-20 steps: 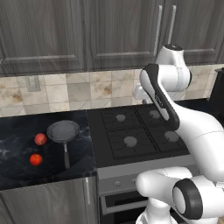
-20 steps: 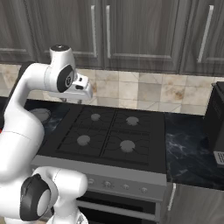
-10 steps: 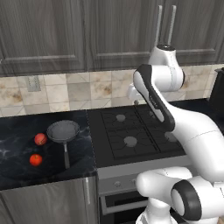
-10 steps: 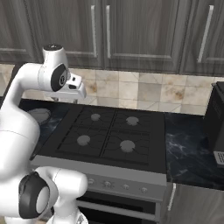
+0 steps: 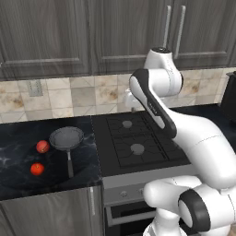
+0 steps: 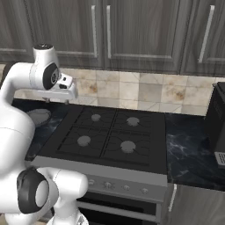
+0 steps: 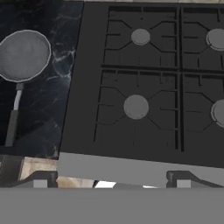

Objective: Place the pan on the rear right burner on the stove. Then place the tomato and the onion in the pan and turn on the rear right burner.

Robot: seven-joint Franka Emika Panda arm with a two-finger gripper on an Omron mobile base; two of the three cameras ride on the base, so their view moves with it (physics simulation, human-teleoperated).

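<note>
The pan [image 5: 67, 137] sits on the dark counter left of the stove [image 5: 120, 156], its thin handle pointing to the front; it also appears in the hand view [image 7: 24, 54]. Left of it lie the onion [image 5: 42, 146] and, nearer the front, the tomato [image 5: 37, 169]. My gripper [image 5: 132, 109] [image 6: 66, 100] hangs high over the stove's rear left part, open and with nothing in it; its tips [image 7: 111, 180] stand far apart. The rear right burner [image 6: 132, 121] [image 7: 217, 38] is bare.
A tall black appliance [image 6: 218, 118] stands on the counter right of the stove. The tiled backsplash [image 5: 83, 94] and dark wall cabinets [image 6: 132, 35] rise behind. The stove's knobs [image 6: 116, 186] line its steel front.
The arm has swung left across the back of the stove toward the pan's side, and the jaws have spread wider. Pan, onion and tomato have not moved.
</note>
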